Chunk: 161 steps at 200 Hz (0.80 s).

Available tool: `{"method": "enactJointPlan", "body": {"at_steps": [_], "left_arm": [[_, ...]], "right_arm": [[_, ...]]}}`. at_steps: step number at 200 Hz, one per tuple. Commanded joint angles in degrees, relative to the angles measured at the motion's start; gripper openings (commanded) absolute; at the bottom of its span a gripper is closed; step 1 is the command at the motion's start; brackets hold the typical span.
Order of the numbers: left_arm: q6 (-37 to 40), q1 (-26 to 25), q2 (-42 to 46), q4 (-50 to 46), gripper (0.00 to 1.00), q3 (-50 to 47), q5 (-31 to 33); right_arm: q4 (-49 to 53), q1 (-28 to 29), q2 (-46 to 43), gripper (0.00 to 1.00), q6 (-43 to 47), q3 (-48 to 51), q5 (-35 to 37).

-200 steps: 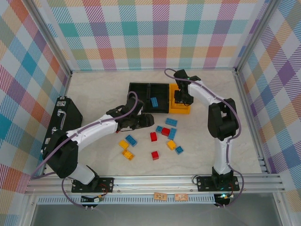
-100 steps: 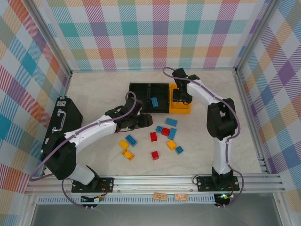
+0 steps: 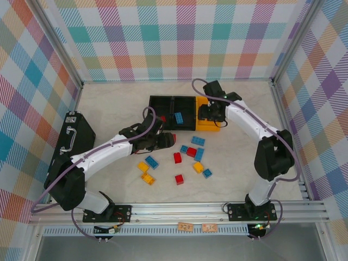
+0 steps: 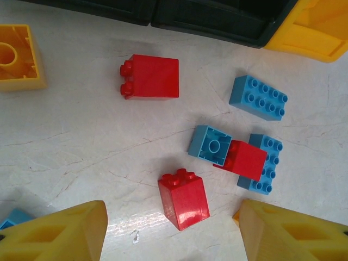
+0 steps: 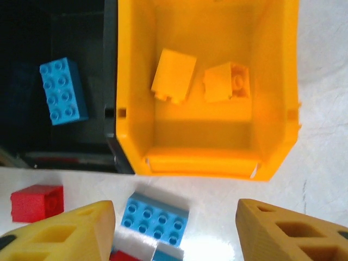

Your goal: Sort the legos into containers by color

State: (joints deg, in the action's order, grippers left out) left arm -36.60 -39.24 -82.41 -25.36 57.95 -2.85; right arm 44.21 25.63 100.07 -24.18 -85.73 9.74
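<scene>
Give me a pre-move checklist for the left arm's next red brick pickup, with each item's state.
1. Left fingers open, nothing between them: ok.
2. Red brick just ahead of them, clear of other bricks: ok.
3. Right fingers open and empty, at the yellow bin: ok.
4. Yellow bin holds only yellow bricks: ok.
5. Blue brick lies in the adjoining black bin: ok.
6. Left-end black bin free for red: ok.
</scene>
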Motion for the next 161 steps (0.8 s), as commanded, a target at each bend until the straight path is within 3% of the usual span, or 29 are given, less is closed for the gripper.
{"method": "enactJointPlan", "body": {"at_steps": [1, 57, 85, 161], "left_arm": [[0.8, -0.28, 0.79, -0.44, 0.65, -1.22, -0.12], [1.49, -0.28, 2.11, 3.64, 0.65, -3.65, -1.45], [1.68, -0.29, 2.37, 3.4, 0.65, -4.23, -0.84], [1.1, -0.27, 1.87, 4.28, 0.65, -5.57, -1.12]], "right_arm": [[-2.55, 0.63, -2.29, 0.64, -4.21, 4.95, -2.27], [-6.51, 2.53, -4.89, 0.71, -10.4, 12.96, -3.41], [-8.5, 3.15, -4.58, 0.81, -14.44, 15.99, -3.76], [-11.11, 5.7, 3.58, 0.84, -17.6, 15.12, -3.7]]}}
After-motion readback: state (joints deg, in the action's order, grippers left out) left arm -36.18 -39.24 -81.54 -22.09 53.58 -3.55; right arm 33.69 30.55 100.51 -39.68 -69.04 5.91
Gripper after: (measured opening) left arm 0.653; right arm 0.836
